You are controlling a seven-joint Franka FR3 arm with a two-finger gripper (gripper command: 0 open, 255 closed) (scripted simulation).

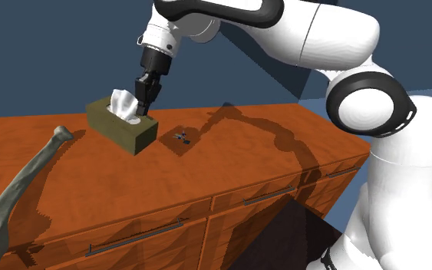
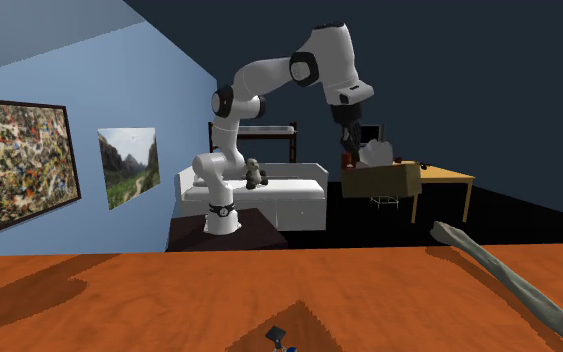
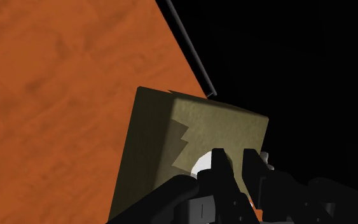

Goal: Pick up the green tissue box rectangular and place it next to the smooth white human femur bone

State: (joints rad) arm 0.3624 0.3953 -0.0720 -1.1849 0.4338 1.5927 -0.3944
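One olive-green tissue box (image 1: 122,125) held in the air; one long pale bone (image 1: 30,172) and one small dark object (image 1: 180,138) on one surface (image 1: 229,153); one white arm (image 1: 337,46) with one end effector (image 1: 144,98) of two black fingers (image 3: 219,168); three drawer handles (image 1: 133,236); two wall pictures (image 2: 14,165); one white sofa (image 2: 289,195); one wooden table (image 2: 444,178)

Bone (image 1: 22,184) cut off by shoulder view's lower-left edge; small obj (image 1: 180,137) on counter (image 1: 229,153) too tiny to ID, poss. toy.
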